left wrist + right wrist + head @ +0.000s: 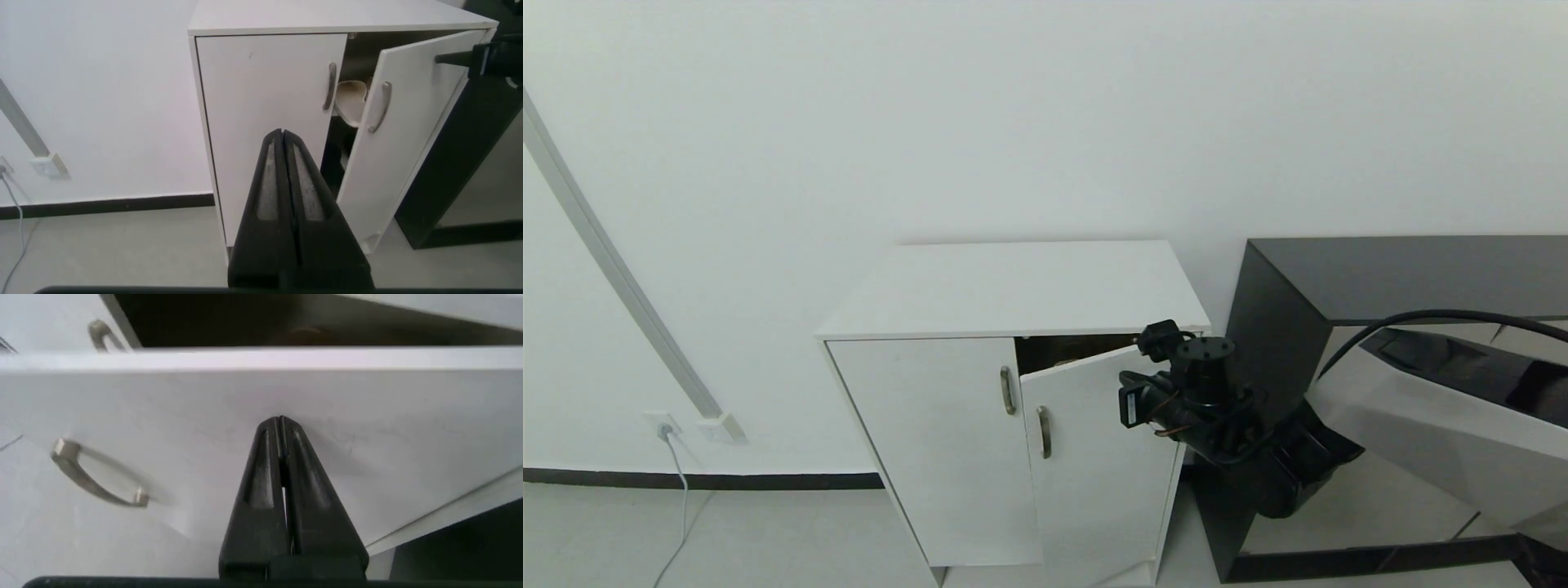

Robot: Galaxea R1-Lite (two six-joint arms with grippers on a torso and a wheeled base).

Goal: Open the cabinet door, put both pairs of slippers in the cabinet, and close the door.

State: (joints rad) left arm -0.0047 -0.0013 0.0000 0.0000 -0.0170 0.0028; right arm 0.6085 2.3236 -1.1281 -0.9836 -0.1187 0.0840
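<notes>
**Head view.** One white two-door cabinet point(1013, 286) stands against the white wall point(1045, 106). The left-hand door point(931, 441) is shut. The right-hand door point(1103, 474) is ajar, its free edge swung outward, with a dark gap above it. The right arm sits at the upper outer corner of this door. Beside the cabinet, on the robot's right, stands one black glossy side unit point(1274, 327). Low on the wall, well to the left, is one white wall socket point(662, 425) with one grey cable point(682, 490) hanging to the floor.

**Left wrist view.** This view looks into the opening. A pale beige slipper point(353, 98) lies on a shelf inside the cabinet, behind the ajar door. How many slippers are inside cannot be determined. The left gripper point(282, 135) is well apart from the cabinet front. Its two fingers are pressed together, with nothing between them.

**Right wrist view.** The right gripper point(282, 423) has both fingers pressed together and holds nothing. Its tips are at the outer face of the ajar door, just below the top edge. Contact cannot be confirmed.

**Count.**
- Cabinets: one.
- Doors: two.
- Curved metal handles: two, one per door; shut-door handle point(1007, 390), ajar-door handle point(1044, 431).
- Grippers: two.
</notes>
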